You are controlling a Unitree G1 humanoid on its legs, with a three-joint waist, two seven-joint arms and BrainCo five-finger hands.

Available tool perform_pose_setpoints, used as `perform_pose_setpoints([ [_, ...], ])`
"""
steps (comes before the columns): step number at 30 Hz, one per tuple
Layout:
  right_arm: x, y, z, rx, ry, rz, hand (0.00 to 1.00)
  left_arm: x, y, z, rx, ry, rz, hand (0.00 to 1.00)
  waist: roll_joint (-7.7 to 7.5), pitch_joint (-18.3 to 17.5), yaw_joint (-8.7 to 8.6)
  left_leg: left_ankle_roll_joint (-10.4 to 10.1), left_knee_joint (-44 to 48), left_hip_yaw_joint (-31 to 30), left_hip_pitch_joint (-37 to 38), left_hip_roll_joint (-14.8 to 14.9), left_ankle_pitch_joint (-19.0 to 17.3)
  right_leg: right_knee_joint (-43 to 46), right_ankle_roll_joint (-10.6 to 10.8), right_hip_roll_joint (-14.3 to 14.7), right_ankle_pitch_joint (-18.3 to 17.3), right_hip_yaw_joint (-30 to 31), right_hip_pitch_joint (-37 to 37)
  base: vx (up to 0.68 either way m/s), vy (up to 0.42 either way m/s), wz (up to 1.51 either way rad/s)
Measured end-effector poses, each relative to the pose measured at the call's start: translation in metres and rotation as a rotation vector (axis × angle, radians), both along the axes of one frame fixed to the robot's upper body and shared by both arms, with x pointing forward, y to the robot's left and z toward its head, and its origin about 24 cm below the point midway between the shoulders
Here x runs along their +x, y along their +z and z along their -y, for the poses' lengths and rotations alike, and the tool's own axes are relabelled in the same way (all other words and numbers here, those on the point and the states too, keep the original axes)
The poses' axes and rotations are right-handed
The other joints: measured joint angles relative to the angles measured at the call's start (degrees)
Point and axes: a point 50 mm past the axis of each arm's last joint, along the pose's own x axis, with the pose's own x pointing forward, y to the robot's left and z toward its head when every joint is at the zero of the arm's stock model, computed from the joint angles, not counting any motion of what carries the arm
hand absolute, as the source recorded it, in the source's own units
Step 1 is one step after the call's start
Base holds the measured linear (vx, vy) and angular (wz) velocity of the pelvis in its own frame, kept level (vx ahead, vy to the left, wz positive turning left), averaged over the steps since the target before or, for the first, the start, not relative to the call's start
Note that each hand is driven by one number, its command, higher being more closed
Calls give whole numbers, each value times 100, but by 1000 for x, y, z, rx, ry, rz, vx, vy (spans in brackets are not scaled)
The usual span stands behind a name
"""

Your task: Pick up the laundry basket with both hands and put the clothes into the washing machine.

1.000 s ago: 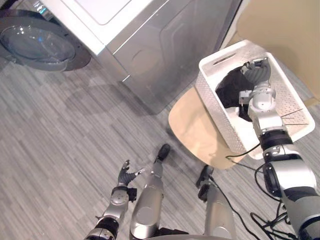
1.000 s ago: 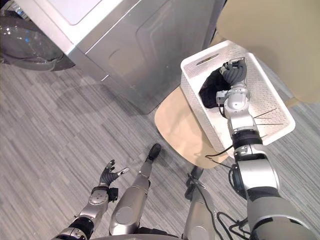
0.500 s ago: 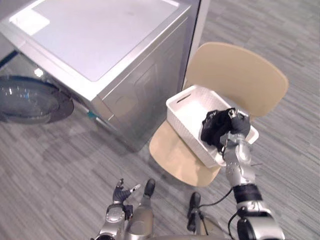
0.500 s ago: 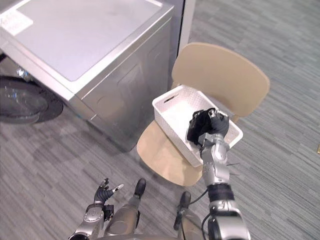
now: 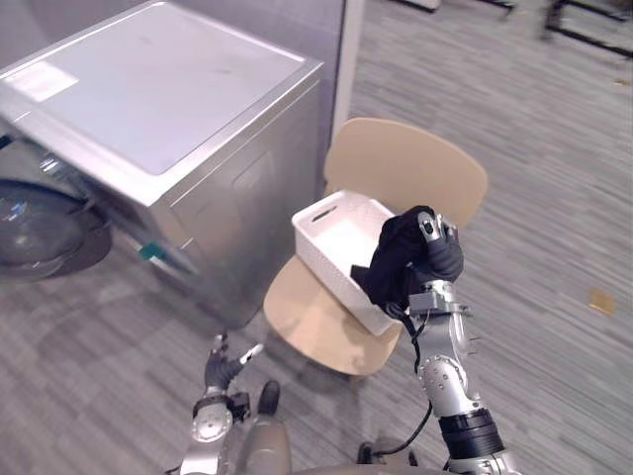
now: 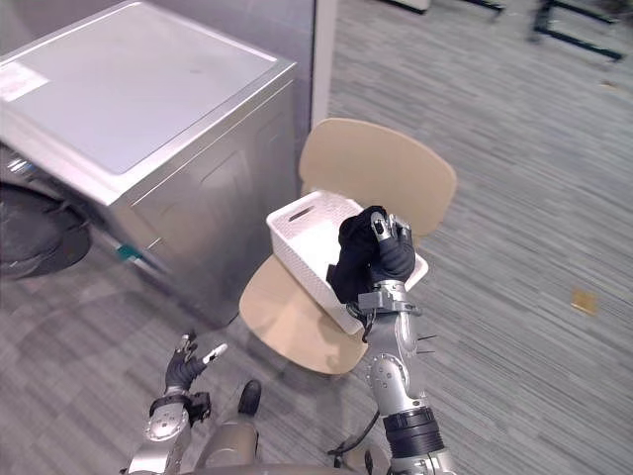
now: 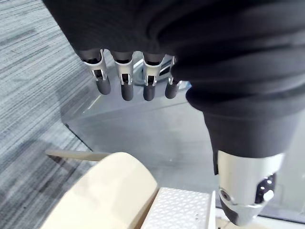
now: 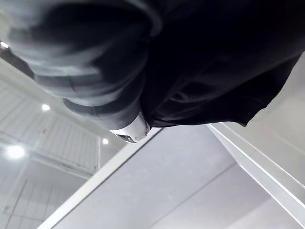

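1. While the right hand [image 5: 440, 255] is raised, its fingers are curled tight round a black garment [image 5: 394, 262]. The cloth hangs bunched from the palm side. Whether its lower edge clears the basket cannot be told.
2. The white laundry basket [image 5: 331, 272] sits just beyond and below that hand, on the seat of a beige chair [image 5: 406, 163]. Neither hand has hold of it.
3. The left hand [image 5: 226, 368] is low and well apart from the basket, with its fingers [image 7: 125, 86] relaxed and nearly straight, holding nothing.
4. The washing machine [image 5: 148, 109] stands off to the left of the right hand. Its round door [image 5: 30, 223] is swung open on the far side, well apart from the garment.
5. Handling, as judged:
   - The garment looks soft, light and limp, so it will drape and trail. Loose folds could slip from the grasp or catch on the drum opening, so the bunched middle is the sound place to hold.
   - The basket looks like stiff, light perforated plastic. The slot handle [image 5: 324, 214] in its end wall, and presumably its opposite, suits a two-handed lift.
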Motion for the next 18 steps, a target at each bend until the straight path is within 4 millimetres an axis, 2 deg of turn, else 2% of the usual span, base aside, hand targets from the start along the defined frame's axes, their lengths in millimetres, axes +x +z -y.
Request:
perform_pose_setpoints([
  [2,-1,-2,4,-16,-7,-8,100,-1,13,9,-20,-22,61,0,70,-4,-28,-56,-94,28,-26,22,312,140,-123,37,-76,-229,5,-161,-112,87],
  [3,-1,-1,4,-19,-7,-5,100,5,29,15,-24,-54,137,0,73,-8,-76,-41,-628,81,-45,-68,1250,63,-347,-71,-60,-579,17,-221,-112,120],
  [4,-1,-1,6,-22,-13,-3,100,9,36,17,-22,-71,172,0,57,-22,-134,110,-870,153,-73,-108,1590,-19,-419,-171,-4,-800,19,-240,-80,126],
  [5,0,1,8,-20,-25,3,100,17,50,21,-12,-100,247,0,-29,-2,-95,306,-119,501,-233,-270,896,-74,-331,-326,167,-941,-56,-198,-63,92],
  [6,-2,4,6,-16,-16,19,100,22,62,21,6,-120,309,0,-59,10,-118,439,748,830,-308,-384,56,-181,-316,-448,304,-1058,-60,-144,-73,71],
  [8,-3,10,5,-13,-7,48,100,29,73,21,33,-141,376,0,-32,-7,-167,398,1175,1132,-51,-348,-630,-367,-305,-552,490,-1196,-26,-104,26,62],
  [9,-4,13,6,-12,4,73,100,37,81,24,59,-169,419,0,-12,-19,-304,384,956,1315,456,-294,-866,-537,-222,-609,602,-1412,147,-89,139,86],
  [10,-5,18,6,-16,13,101,100,43,88,32,76,-215,454,0,126,-108,-408,303,96,1290,901,-269,-843,-641,-122,-559,659,-1589,252,-45,153,82],
  [11,-5,19,5,-18,19,112,100,45,91,35,83,-235,468,0,167,-149,-441,188,-234,1279,1019,-262,-777,-670,-83,-540,683,-1656,266,-42,199,57],
  [12,-4,22,3,-12,31,125,100,51,98,41,128,-290,502,0,113,-197,-422,30,-599,1249,1117,-315,-607,-705,-18,-585,727,-1705,247,-36,204,34],
  [14,-3,24,-6,8,65,136,100,57,105,47,202,-349,537,0,7,-262,-417,76,-645,1196,1153,-428,-560,-823,68,-621,800,-1715,333,-9,158,21],
  [18,-5,33,-40,25,241,185,100,64,114,46,345,-415,573,0,-56,-410,-431,115,-740,1162,1424,-579,-534,-981,180,-727,865,-1702,651,11,75,8],
])
